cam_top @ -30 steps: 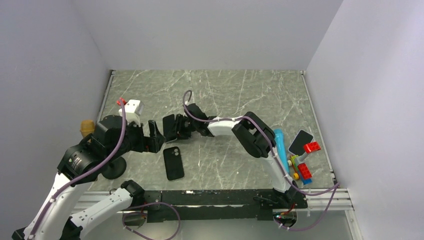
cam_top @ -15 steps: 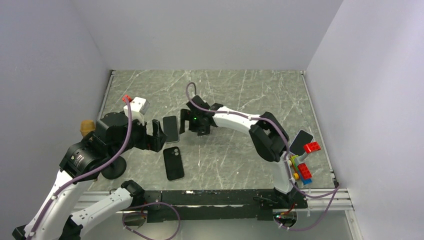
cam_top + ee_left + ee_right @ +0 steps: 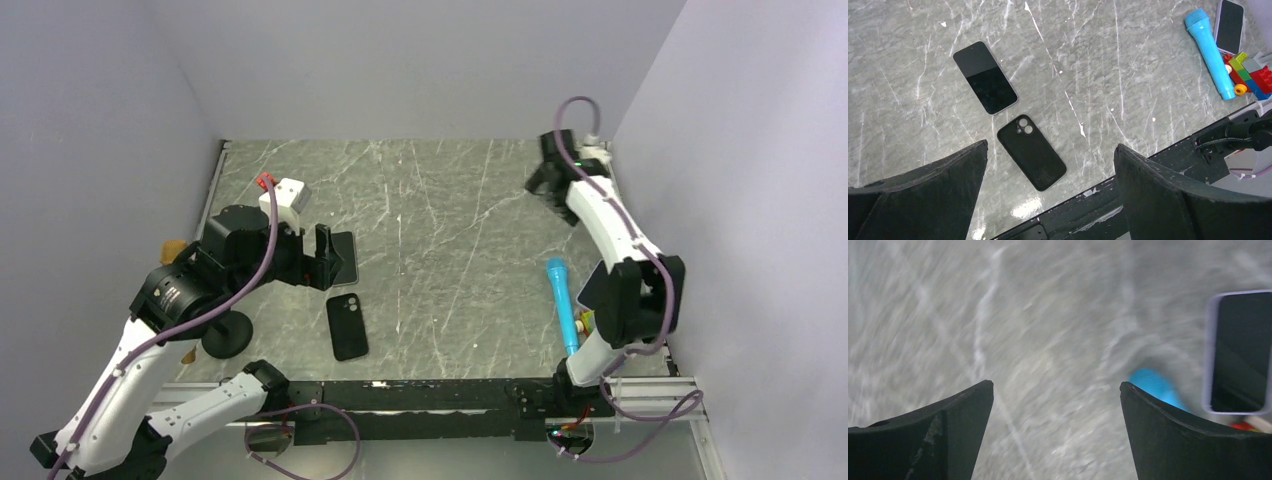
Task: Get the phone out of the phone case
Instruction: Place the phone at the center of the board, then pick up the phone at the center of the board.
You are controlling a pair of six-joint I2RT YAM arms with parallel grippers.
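- The black phone case (image 3: 1031, 158) lies flat and open side up on the grey marbled table (image 3: 450, 220), not far from the near rail, with its camera opening at the far end. Nothing sits inside it.
- Just beyond the case, apart from it by a narrow strip of table, the phone (image 3: 985, 77) lies flat and screen-up, showing a pale rim and no cover.
- The left gripper (image 3: 1050, 146) hangs above this pair with its fingers spread wide and nothing between them. From overhead, one finger overlaps the phone's left edge.
- On the right side of the table, a blue toy microphone (image 3: 1209, 52) lies pointing away from the rail.
- A cluster of coloured bricks (image 3: 1248, 75) touches the microphone's near end.
- A second phone (image 3: 1229, 26) with a lilac rim lies just beside the microphone's head.
- Farthest off, the right gripper (image 3: 1056, 383) is raised near the far right corner with its fingers wide apart and holding nothing. Its wrist view is blurred.
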